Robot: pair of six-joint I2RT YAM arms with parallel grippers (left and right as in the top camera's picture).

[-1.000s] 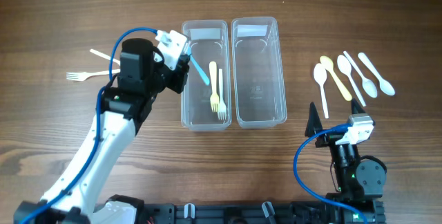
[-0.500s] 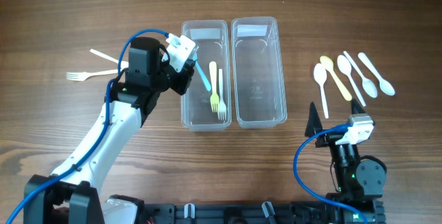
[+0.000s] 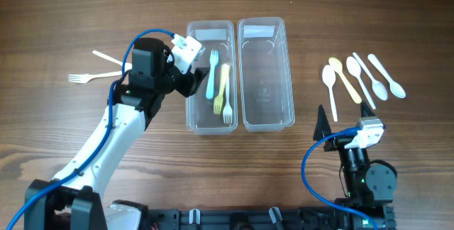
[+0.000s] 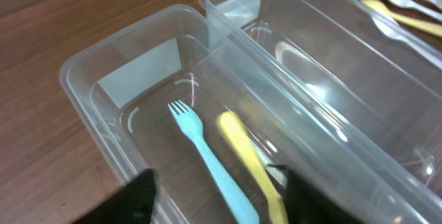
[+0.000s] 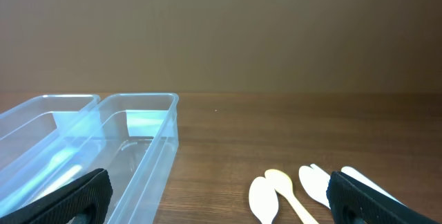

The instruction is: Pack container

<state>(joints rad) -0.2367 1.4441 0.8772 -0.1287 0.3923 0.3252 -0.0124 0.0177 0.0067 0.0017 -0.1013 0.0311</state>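
Two white plastic forks (image 3: 86, 78) lie loose on the wooden worktop (image 3: 57, 17) to the left of the left arm, well apart from the tubs. On the far right, a fan of white plastic spoons (image 3: 386, 81) with one yellow plastic spoon (image 3: 345, 78) among them lies near the right-hand tub without touching it. The right gripper (image 3: 346, 120) hovers well above the worktop's near edge, just short of the spoons, its jaws spread wide and holding nothing. A blue cable (image 3: 312, 162) loops beside that arm.

Two clear rectangular plastic tubs stand side by side with their long walls touching. The right-hand tub (image 3: 291, 81) stands empty. The left-hand tub (image 3: 190, 120) holds a blue plastic fork (image 3: 212, 74) and a yellow plastic fork (image 3: 224, 81). They lie lengthwise next to each other on its floor, tines pointing opposite ways. A paler fork seems to lie against the yellow one, though I cannot separate them clearly. The left gripper (image 3: 193, 74) hangs over the left wall of this tub, jaws partly open and gripping nothing. The blue plastic fork lies free on the floor below them.

Both tubs are see-through, with rounded corners and a thick rim. The wood grain shows through their floors.
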